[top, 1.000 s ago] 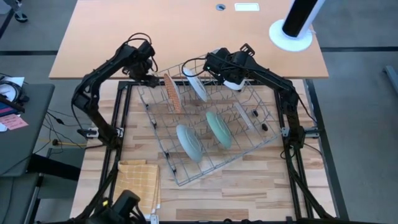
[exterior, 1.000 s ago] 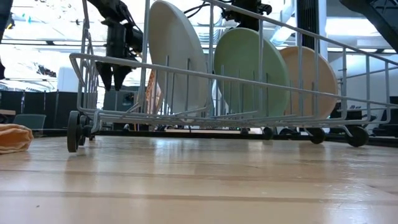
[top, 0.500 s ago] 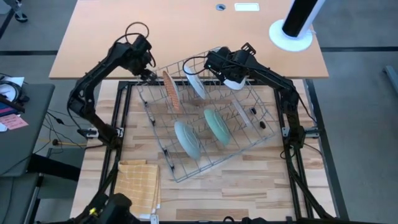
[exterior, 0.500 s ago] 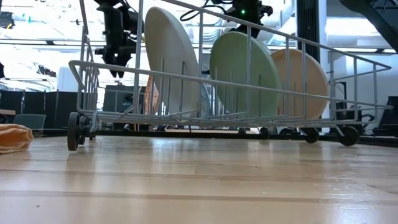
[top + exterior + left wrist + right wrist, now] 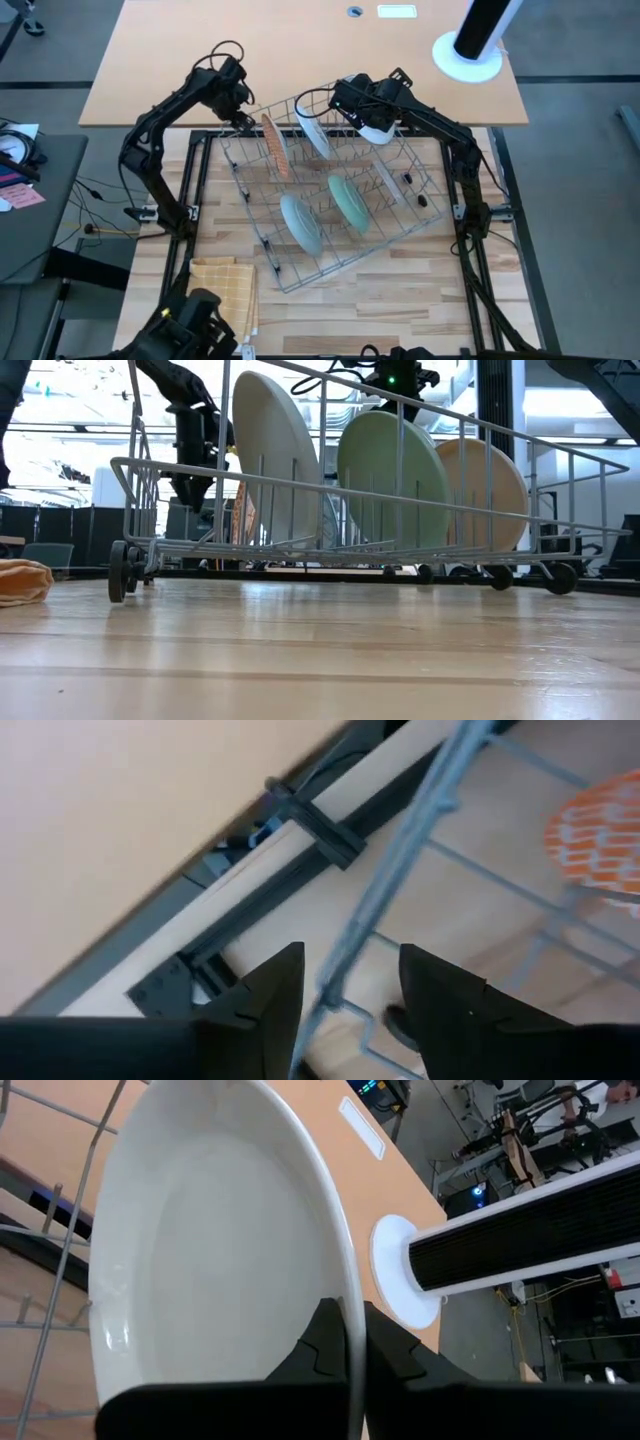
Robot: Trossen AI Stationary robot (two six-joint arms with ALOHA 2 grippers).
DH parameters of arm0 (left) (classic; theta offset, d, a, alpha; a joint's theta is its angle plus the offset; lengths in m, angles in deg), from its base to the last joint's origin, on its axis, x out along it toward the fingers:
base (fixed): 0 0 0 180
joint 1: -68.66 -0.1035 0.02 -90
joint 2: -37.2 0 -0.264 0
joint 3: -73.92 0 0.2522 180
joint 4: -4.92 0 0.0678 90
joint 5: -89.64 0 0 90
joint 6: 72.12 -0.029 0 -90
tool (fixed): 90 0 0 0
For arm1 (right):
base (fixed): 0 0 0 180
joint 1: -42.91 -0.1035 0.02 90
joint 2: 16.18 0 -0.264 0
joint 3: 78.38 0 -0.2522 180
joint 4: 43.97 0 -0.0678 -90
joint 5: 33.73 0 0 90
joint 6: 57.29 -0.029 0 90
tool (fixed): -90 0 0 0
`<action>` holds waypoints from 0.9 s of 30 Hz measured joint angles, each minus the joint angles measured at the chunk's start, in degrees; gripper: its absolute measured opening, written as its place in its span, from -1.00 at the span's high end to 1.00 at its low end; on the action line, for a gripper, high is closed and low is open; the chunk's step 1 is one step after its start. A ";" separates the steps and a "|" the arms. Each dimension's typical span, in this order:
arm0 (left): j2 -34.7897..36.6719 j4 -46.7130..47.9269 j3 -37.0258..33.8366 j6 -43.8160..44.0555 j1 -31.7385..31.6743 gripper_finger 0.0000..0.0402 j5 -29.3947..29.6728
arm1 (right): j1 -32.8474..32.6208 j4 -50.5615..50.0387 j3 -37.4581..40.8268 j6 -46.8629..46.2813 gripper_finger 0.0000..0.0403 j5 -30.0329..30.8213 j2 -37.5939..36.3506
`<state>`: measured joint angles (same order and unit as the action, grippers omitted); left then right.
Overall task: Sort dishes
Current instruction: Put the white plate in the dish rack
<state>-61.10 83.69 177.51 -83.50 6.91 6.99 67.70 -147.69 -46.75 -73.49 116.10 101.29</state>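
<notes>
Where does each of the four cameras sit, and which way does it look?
High: above, looking straight down; both arms, the wire rack.
Low: table height, level through the rack; the left gripper.
Left wrist: over the rack's rim, fingers open astride it.
Right wrist: right gripper shut on the white plate.
Shared: the orange patterned plate shows in high and left wrist.

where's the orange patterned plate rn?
The orange patterned plate stands on edge at the far-left end of the wire rack, between the left gripper at the rack's corner and the white plate in the right gripper's fingers.
</notes>
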 joint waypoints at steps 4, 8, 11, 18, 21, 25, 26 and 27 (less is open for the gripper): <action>-0.55 -0.28 0.00 -0.24 0.09 0.43 2.20 | 0.00 -0.02 0.00 0.02 0.96 0.00 0.00; -0.63 1.74 0.02 -1.58 -0.35 0.85 1.83 | 0.00 -0.02 0.00 0.04 0.96 0.00 0.00; -0.54 4.27 0.11 -2.53 -0.38 0.90 1.34 | 0.07 -0.02 0.00 0.05 0.96 -0.04 0.00; 0.48 8.93 0.01 -1.63 -0.34 0.95 0.69 | 0.04 0.10 -0.02 0.15 0.96 -0.09 -0.02; 1.91 9.83 -0.20 -1.35 -0.08 0.95 0.19 | 0.04 0.11 -0.02 0.15 0.96 -0.09 -0.05; 2.70 12.73 -0.20 0.01 0.19 0.95 -1.07 | 0.02 0.19 -0.07 0.00 0.96 -0.11 -0.07; 2.71 13.98 -0.20 0.45 0.26 0.95 -1.73 | 0.00 0.36 -0.07 0.00 0.96 -0.12 -0.07; 2.71 15.23 -0.20 0.86 0.27 0.95 -2.42 | -0.02 0.60 -0.07 -0.01 0.96 -0.16 -0.07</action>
<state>-58.39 98.92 177.31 -82.64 7.19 4.57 67.68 -147.08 -46.81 -73.50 115.94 101.23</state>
